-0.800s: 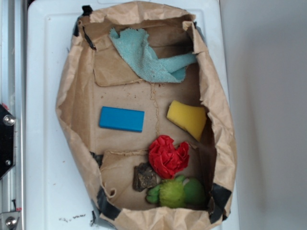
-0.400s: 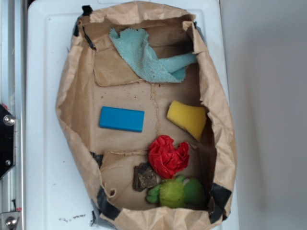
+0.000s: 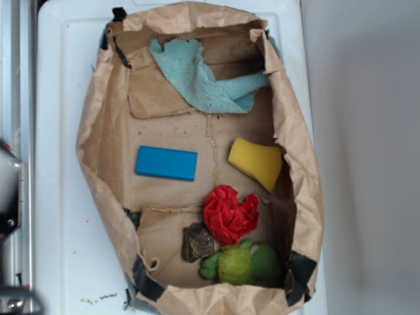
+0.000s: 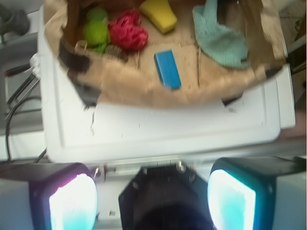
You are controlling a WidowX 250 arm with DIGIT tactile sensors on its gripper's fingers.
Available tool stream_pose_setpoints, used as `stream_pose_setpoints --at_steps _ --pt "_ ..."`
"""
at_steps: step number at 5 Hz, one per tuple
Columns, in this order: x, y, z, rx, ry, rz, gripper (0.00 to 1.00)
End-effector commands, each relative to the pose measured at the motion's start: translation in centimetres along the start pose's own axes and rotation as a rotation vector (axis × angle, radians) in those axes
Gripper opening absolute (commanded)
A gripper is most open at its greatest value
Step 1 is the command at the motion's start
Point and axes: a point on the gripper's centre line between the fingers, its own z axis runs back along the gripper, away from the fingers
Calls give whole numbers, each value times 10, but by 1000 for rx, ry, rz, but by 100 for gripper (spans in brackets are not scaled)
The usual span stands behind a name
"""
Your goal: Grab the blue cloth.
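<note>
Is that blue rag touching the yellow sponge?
No, the blue cloth lies at the bag's far end, with bare brown paper between it and the yellow sponge.

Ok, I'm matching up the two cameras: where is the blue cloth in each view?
Exterior: the blue cloth lies at the top of the paper bag, draped toward its right wall.
Wrist: the cloth sits upper right, inside the bag.
Shared landmark: the blue block, mid-bag in both.

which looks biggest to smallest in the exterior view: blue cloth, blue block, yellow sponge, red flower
1. blue cloth, clearly the largest.
2. red flower.
3. blue block and yellow sponge: these look about alike, too close to rank; the flower is only slightly bigger than either.
</note>
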Motion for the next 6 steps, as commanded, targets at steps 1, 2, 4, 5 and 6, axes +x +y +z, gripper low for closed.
stream_pose_setpoints --at_steps 1,2,4,5,6 --pt "47 13 -12 6 -81 31 100" --pt "64 23 -24 20 -70 50 100" --pt "91 44 -52 43 -64 54 100" --pt "102 48 -67 68 -80 24 100" --pt "107 50 -77 105 -69 35 100"
